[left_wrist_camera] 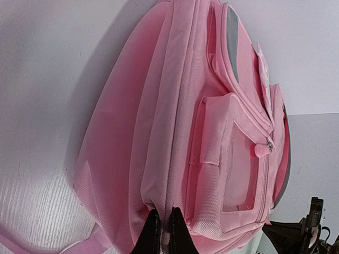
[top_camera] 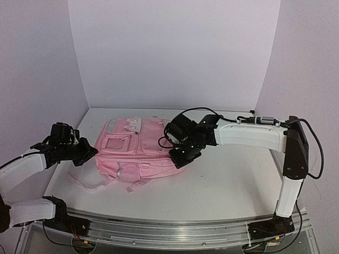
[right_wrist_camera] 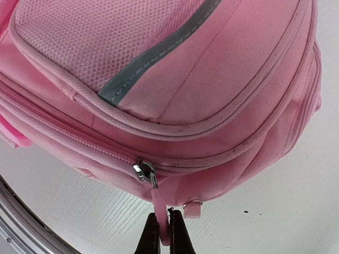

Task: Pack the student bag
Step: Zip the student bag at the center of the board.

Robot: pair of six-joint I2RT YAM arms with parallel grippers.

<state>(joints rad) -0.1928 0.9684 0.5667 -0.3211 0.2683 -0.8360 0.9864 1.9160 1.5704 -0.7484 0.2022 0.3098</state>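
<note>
Pink: one bag (top_camera: 135, 148) lies between our two tools. The left tool (left_wrist_camera: 161, 235) pinches its edge seam, and the right tool (right_wrist_camera: 164, 235) clamps one zip pull (right_wrist_camera: 160, 209). Bare desk (top_camera: 228, 180) spreads beside the right tool.

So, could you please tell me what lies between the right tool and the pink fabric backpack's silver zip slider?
A slim pink pull tab runs from the silver zip slider into the shut right tool, seen in the right wrist view.

Left claw (top_camera: 89, 153) and right claw (top_camera: 179, 157) pinched closed, arms extended inward
</note>
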